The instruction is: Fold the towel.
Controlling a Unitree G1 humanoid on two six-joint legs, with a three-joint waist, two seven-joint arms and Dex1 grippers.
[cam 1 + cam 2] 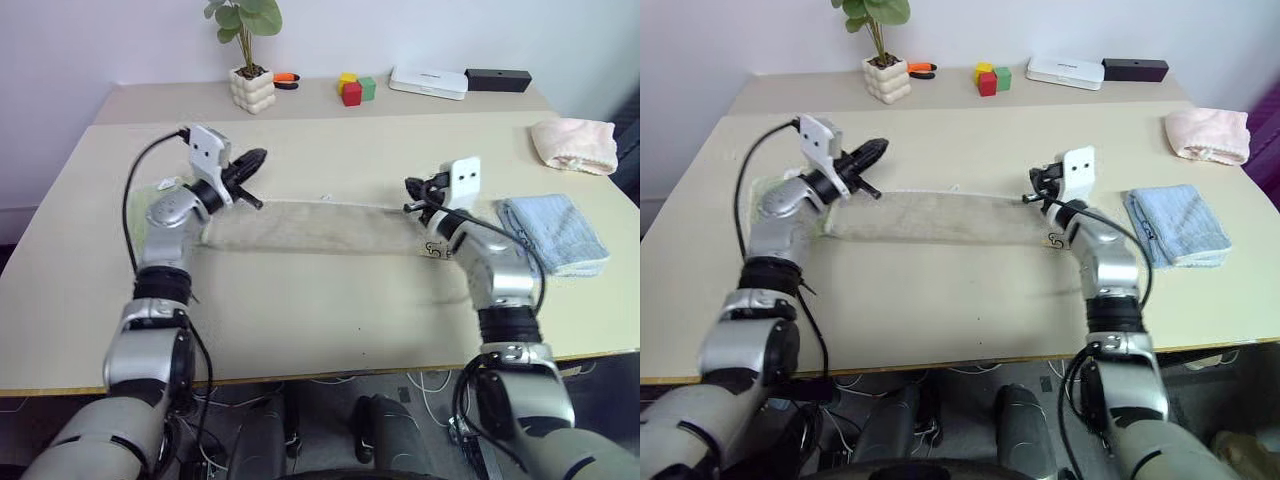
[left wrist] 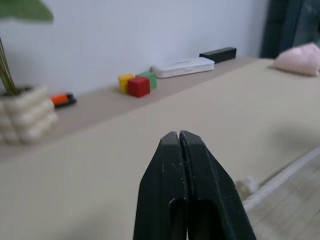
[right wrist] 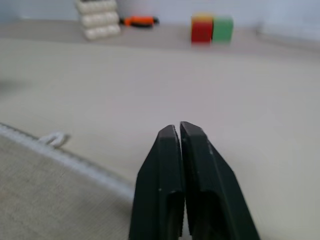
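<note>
The long beige terry-cloth towel (image 1: 320,228) lies flat mid-desk, bare tabletop toward the front edge. Left gripper (image 1: 255,158) and right gripper (image 1: 411,186) hover over its ends, jaws together, empty.

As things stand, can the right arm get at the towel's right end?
Probably yes: the right pincer, shut and holding nothing, hovers just over the towel at that end, with only bare table around it; the folded blue cloth lies apart.

No lettering, label or number can be read anywhere on this table; the one sign is a small dark embroidered mark (image 1: 433,250) at the right end of the towel (image 1: 310,228), too small to make out.
</note>
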